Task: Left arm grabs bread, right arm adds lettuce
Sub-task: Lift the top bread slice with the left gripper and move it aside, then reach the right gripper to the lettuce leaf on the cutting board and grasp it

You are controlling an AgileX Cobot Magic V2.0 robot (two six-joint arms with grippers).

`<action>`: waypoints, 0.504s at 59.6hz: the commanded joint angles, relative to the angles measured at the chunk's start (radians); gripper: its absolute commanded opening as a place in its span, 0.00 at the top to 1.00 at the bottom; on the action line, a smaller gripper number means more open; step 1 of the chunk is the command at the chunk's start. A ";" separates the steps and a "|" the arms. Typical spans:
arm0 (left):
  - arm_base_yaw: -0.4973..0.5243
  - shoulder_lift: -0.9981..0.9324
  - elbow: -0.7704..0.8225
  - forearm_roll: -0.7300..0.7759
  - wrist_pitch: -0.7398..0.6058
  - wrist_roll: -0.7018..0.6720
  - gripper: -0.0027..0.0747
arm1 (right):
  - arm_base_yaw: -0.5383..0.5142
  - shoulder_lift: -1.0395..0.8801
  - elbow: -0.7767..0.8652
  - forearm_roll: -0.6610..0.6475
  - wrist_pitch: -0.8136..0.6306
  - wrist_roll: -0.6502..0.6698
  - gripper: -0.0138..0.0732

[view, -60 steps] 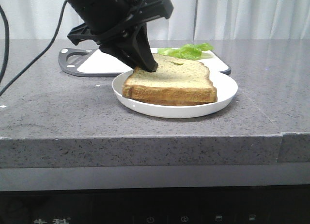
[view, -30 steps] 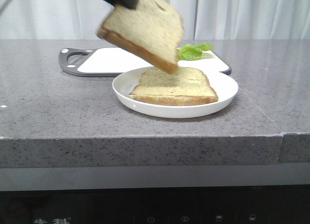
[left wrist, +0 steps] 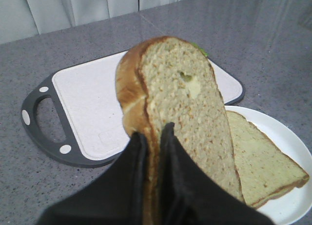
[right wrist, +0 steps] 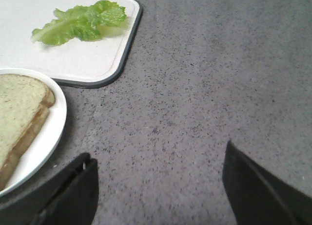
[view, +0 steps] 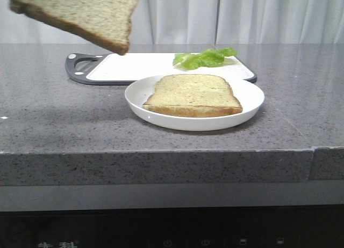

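Speckled bread (view: 80,14) held aloft; lettuce (view: 205,57) lies flat.

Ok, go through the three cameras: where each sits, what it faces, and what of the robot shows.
Front view: low before the counter, facing forward at the plate, cutting board, lettuce and the lifted bread; no robot part shows.
Left wrist view: on the left arm, looking along the left gripper, shut on the bread.
Right wrist view: on the right arm, looking down at the counter; the right gripper open.
All three share the plate, the board and the slice on the plate.
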 commanded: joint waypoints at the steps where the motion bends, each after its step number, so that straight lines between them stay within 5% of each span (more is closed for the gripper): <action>1: 0.000 -0.089 0.023 0.008 -0.118 -0.012 0.99 | 0.004 0.139 -0.111 0.007 -0.106 -0.023 0.21; 30: 0.000 -0.146 0.057 -0.023 -0.121 -0.012 0.99 | 0.127 0.776 -0.685 0.007 -0.023 -0.268 0.21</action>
